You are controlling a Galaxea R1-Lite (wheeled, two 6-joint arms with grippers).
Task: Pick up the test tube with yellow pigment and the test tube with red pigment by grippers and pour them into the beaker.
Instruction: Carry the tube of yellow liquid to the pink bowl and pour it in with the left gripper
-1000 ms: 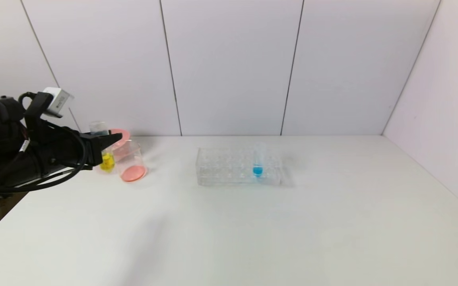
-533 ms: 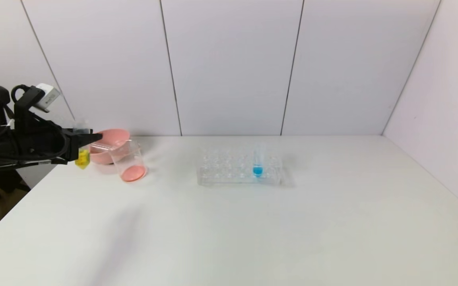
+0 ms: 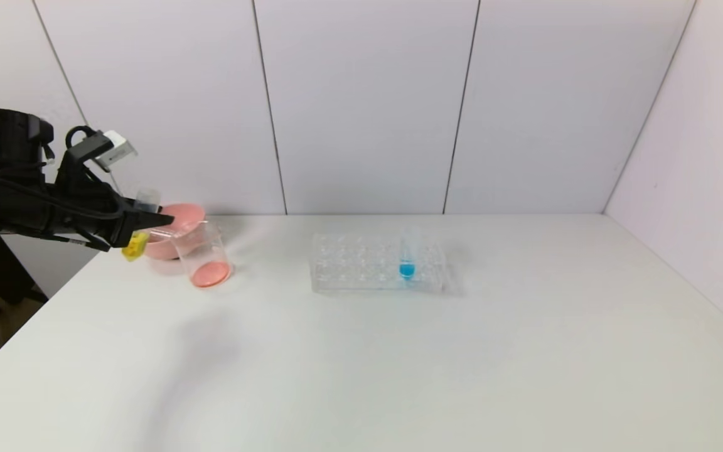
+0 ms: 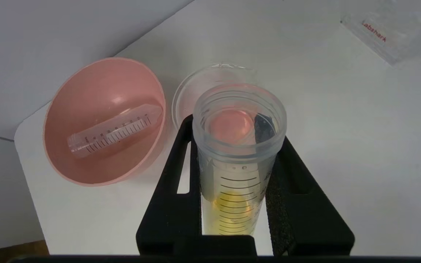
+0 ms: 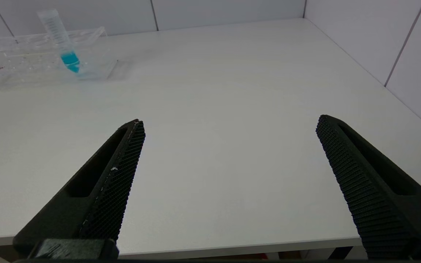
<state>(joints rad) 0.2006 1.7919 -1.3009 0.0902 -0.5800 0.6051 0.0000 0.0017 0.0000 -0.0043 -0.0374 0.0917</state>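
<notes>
My left gripper [image 3: 155, 220] is shut on the test tube with yellow pigment [image 3: 135, 243], held in the air at the table's far left. The tube tilts, its open mouth leaning toward the beaker [image 3: 203, 245] just to its right. The beaker holds a shallow pink-red liquid. In the left wrist view the tube [image 4: 238, 171] sits between the black jaws of the gripper [image 4: 236, 131], with the beaker [image 4: 210, 71] right beyond its mouth. No tube with red liquid shows. My right gripper [image 5: 228, 124] is open and empty over the table's near edge, out of the head view.
A pink bowl [image 3: 189, 209] stands behind the beaker; in the left wrist view it [image 4: 60, 95] holds an empty clear tube [image 4: 115, 129] lying on its side. A clear rack [image 3: 361, 267] at mid-table holds a blue-liquid tube [image 3: 407, 258].
The left gripper carried the yellow tube left, away from beside the beaker, then sank a little and tilted the tube's mouth toward the beaker.
</notes>
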